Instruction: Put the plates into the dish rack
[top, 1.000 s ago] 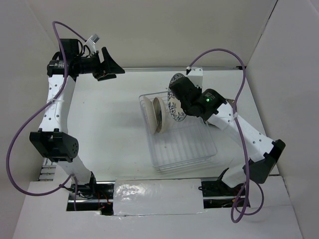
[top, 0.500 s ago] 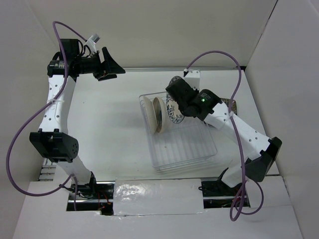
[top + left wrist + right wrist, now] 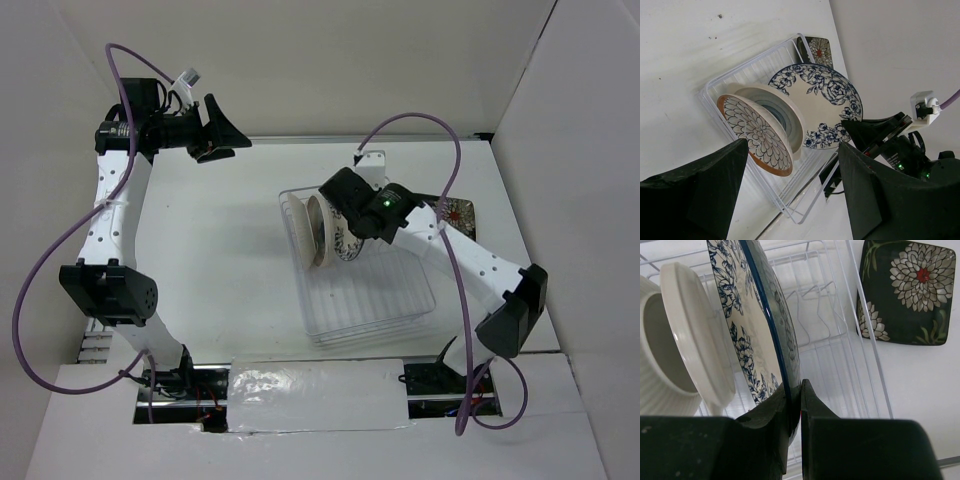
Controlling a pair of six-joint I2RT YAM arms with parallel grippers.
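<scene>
The wire dish rack [image 3: 400, 300] holds two plates on edge at its far left: a brown-white radial plate [image 3: 757, 132] and a cream plate [image 3: 790, 120] behind it. My right gripper [image 3: 345, 225] is shut on the rim of a white plate with blue flowers [image 3: 747, 325], held upright over the rack just right of the cream plate [image 3: 695, 335]. Its upper edge is hidden by my fingers [image 3: 775, 415]. A dark squarish floral plate [image 3: 460, 212] lies flat on the table outside the rack's right side. My left gripper [image 3: 225, 135] hangs open and empty, high at the far left.
White walls close in the table at the back and both sides. The rack's right half [image 3: 840, 345] shows bare tines. A foil-covered strip [image 3: 315, 392] lies at the near edge between the arm bases. Purple cables loop off both arms.
My right gripper has carried the blue-flowered plate left and down to the standing plates. The dark floral plate has come into sight behind the arm. The left arm has not moved.
</scene>
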